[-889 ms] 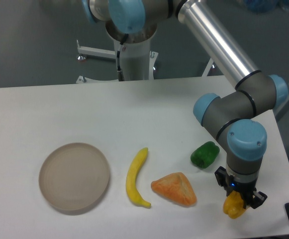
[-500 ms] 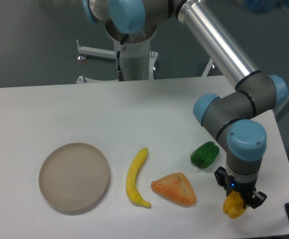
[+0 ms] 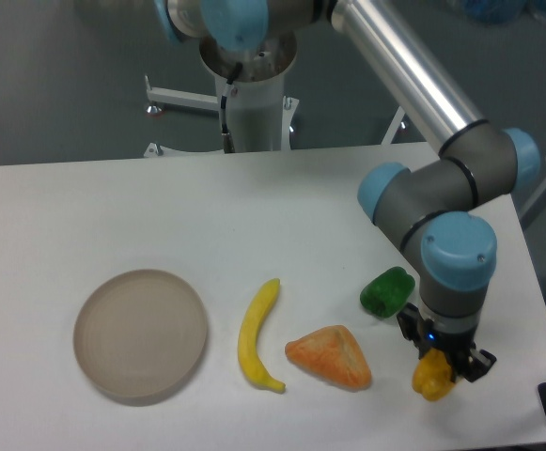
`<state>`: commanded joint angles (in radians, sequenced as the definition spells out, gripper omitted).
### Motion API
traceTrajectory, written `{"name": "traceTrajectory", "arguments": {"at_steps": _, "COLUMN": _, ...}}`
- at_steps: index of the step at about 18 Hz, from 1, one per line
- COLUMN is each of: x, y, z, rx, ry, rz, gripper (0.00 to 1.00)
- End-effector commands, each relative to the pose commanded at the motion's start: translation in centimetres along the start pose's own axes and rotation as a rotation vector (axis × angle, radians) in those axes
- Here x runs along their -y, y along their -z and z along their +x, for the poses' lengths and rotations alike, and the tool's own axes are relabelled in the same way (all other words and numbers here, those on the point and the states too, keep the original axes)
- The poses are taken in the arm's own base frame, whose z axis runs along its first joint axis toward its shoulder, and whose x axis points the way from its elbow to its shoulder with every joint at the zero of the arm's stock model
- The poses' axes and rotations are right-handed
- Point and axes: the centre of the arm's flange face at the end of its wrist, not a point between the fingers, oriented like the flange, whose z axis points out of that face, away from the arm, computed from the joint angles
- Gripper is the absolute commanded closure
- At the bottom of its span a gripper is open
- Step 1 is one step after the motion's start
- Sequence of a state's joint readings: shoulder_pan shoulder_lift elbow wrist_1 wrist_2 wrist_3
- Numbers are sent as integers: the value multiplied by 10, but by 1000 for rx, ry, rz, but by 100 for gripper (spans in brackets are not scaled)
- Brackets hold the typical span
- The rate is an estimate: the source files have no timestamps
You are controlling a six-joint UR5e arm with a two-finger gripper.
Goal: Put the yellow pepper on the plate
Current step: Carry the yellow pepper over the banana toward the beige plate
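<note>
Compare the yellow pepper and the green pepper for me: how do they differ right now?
Colour: the yellow pepper is yellow-orange, the green pepper dark green. State: the yellow pepper sits in the gripper, partly hidden by it; the green pepper lies free on the table. Position: the yellow pepper is nearer the table's front edge, the green one farther back. Both look about the same size.

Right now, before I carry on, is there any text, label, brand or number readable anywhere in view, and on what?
None readable: no words, numbers or labels show on the plate, the yellow pepper, the hand or the table.
</note>
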<state>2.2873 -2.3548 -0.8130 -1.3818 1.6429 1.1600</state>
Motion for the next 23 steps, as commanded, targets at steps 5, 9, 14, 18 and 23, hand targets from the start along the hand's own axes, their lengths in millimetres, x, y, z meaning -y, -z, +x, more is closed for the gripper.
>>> {"name": "traceTrajectory", "arguments": {"at_steps": 5, "x": 24, "y": 40, "z": 48, "rx": -86, "ry": 27, "rz": -33, "gripper": 55}}
{"name": "traceTrajectory", "arguments": {"at_steps": 9, "x": 44, "y": 47, "z": 107, "rx": -135, "ry": 98, "rz": -61, "gripper": 55}}
{"name": "traceTrajectory", "arguments": {"at_steps": 14, "x": 123, "y": 45, "z": 199, "rx": -178, "ry": 260, "rz": -70, "gripper": 55}}
{"name": "traceTrajectory", "arguments": {"at_steps": 18, "x": 159, "y": 43, "z": 248, "rx": -229, "ry": 332, "rz": -61, "gripper": 55}}
{"name": "traceTrajectory", "arguments": {"at_steps": 23, "x": 194, "y": 14, "z": 292, "rx": -264, "ry": 399, "rz": -99, "gripper": 55}}
